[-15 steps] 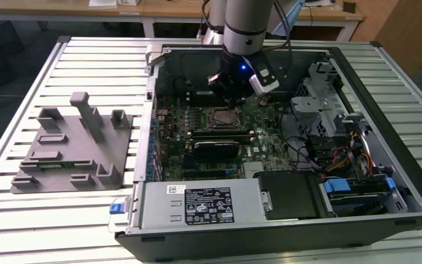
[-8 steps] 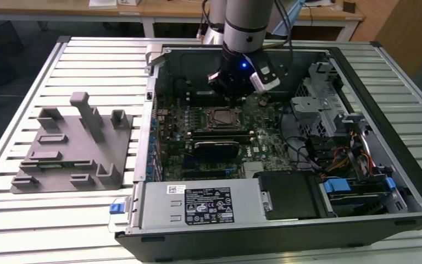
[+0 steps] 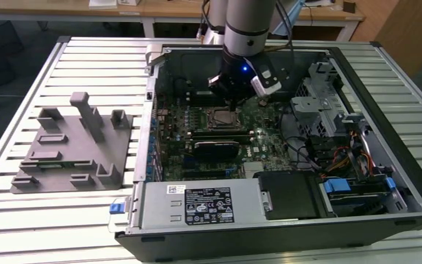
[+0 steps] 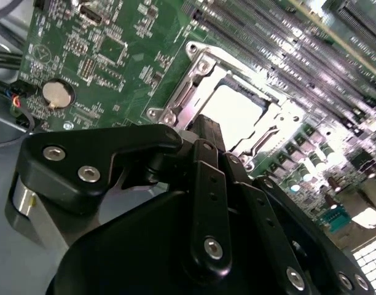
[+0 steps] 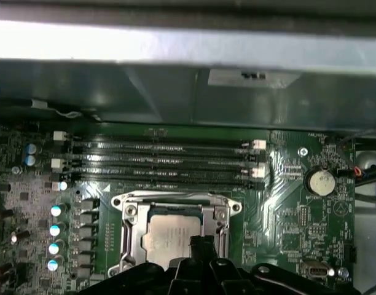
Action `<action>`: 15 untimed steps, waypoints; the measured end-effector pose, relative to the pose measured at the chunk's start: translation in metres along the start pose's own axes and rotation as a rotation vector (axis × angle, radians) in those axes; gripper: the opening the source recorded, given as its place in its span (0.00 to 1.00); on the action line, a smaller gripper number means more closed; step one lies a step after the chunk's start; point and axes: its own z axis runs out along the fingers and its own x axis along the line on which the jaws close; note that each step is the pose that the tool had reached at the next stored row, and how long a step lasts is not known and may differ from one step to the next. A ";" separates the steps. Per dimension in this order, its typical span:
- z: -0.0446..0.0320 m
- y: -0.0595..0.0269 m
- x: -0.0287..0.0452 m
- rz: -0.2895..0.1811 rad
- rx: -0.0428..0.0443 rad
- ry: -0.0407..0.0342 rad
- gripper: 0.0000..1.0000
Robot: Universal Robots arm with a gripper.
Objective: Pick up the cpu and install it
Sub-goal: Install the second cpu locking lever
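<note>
- Here, in the exterior view, an open computer case (image 3: 284, 137) lies on its side on the slatted metal table (image 3: 20, 220), and the arm reaches down into it over the motherboard (image 3: 262, 143).
- The pincer (image 3: 234, 100) hangs just above the CPU socket (image 3: 221, 116), which sits toward the far side of the case.
- From this view the socket's contents are too small to make out.
- Both wrist views close that gap: the cpu (image 5: 169, 236), its pale silver top showing, lies inside the metal socket frame (image 5: 129, 236); in the second wrist view it appears as a bright square (image 4: 237, 114) within the same frame.
- The pincer (image 5: 203, 246) in the first wrist view is a dark tip directly at the chip's near edge; whether it touches the chip I cannot tell.
- Its fingers are closed together.
- Both wrist views show the memory slots (image 5: 163, 163) running beside the socket and a coin cell battery (image 5: 320, 182) off to one side.
- The exterior view alone shows the grey plastic tray (image 3: 72, 151) with upright posts, close beside the case, near the table's edge on the exterior view's left.
</note>
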 end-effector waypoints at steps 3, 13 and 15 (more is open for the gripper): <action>-0.0003 -0.0044 0.0001 0.000 0.0007 0.0001 0.11; -0.0094 -0.0059 0.0001 0.000 0.0065 0.0033 0.11; -0.0095 -0.0080 0.0002 0.000 0.0065 0.0033 0.11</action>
